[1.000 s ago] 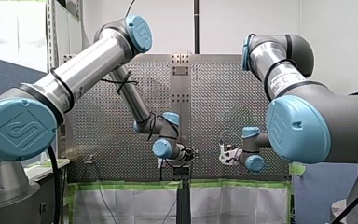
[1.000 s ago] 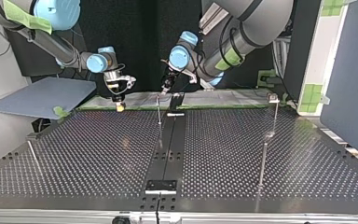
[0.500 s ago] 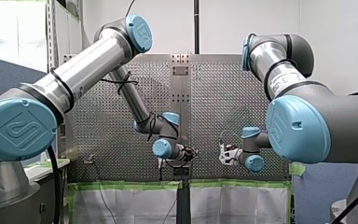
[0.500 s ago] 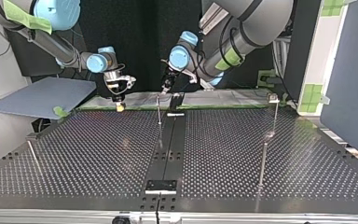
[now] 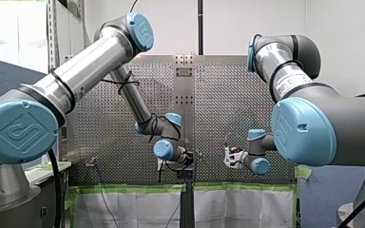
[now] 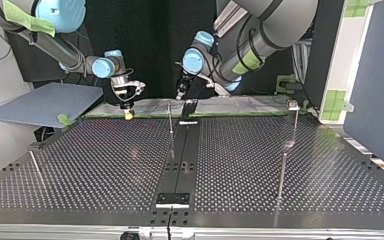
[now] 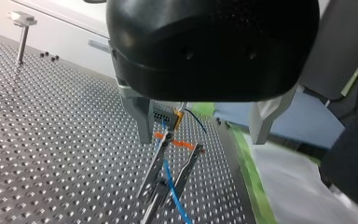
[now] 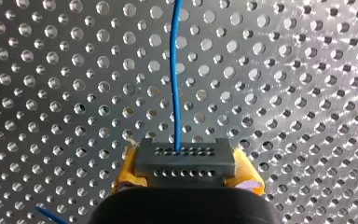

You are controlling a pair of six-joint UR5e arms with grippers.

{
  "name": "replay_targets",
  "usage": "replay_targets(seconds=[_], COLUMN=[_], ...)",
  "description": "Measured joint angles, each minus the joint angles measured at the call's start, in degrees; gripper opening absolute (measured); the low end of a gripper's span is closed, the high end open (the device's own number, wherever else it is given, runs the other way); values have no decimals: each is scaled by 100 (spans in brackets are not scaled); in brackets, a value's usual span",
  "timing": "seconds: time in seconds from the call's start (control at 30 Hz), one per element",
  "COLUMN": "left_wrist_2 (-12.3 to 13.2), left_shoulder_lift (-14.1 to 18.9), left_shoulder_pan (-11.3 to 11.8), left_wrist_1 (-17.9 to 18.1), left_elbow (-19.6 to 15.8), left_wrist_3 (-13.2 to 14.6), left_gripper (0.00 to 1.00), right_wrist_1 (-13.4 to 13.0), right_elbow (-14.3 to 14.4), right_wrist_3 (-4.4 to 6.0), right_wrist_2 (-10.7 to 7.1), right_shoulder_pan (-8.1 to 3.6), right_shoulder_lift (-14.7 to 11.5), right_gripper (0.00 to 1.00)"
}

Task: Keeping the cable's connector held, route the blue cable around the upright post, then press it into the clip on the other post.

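In the right wrist view my right gripper (image 8: 186,181) is shut on a dark grey connector (image 8: 184,161), yellow pads on either side. The blue cable (image 8: 176,70) leaves the connector and runs ahead over the perforated table (image 8: 284,93). In the left wrist view my left gripper (image 7: 200,137) stands open, its metal fingers (image 7: 140,119) wide apart with nothing between them. Ahead of it the blue cable (image 7: 170,179) runs down between the two metal prongs of a clip post (image 7: 154,168) marked with orange tape. In the top view my left gripper (image 6: 181,94) hangs just behind the thin middle post (image 6: 170,120), and my right gripper (image 6: 128,113) is to its left.
Other thin posts stand at the top view's right (image 6: 295,120), lower right (image 6: 282,175) and lower left (image 6: 35,167). A black rail (image 6: 180,150) runs down the table's middle. A blue-grey board (image 6: 45,102) lies off the table at the left.
My left gripper has drawn back a little from the middle post, up and right in the top view, left in the front view. My right arm has stayed still with the connector.
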Motion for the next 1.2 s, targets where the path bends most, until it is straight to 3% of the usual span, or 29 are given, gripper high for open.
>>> replay_targets(seconds=[0.2, 0.47, 0.8, 1.03, 1.2], left_wrist_2=[-276, -441, -679, -748, -784], left_shoulder_lift=[271, 713, 1255, 1634, 1919], left_shoulder_pan=[33, 43, -21, -26, -28], left_wrist_1=[199, 556, 288, 89, 53], left_elbow=[-274, -717, -1259, -1638, -1923], left_wrist_3=[115, -265, -768, -565, -663], left_gripper=[100, 100, 100, 100, 100], right_wrist_1=[-1, -3, 0, -5, -13], right_elbow=[-1, 0, 6, 3, 2], right_wrist_3=[1, 26, 29, 29, 35], right_wrist_2=[0, 0, -23, -66, -73], right_shoulder_pan=[-29, -39, -42, -42, -42], right_shoulder_lift=[0, 1, 1, 7, 9], right_gripper=[0, 0, 0, 0, 0])
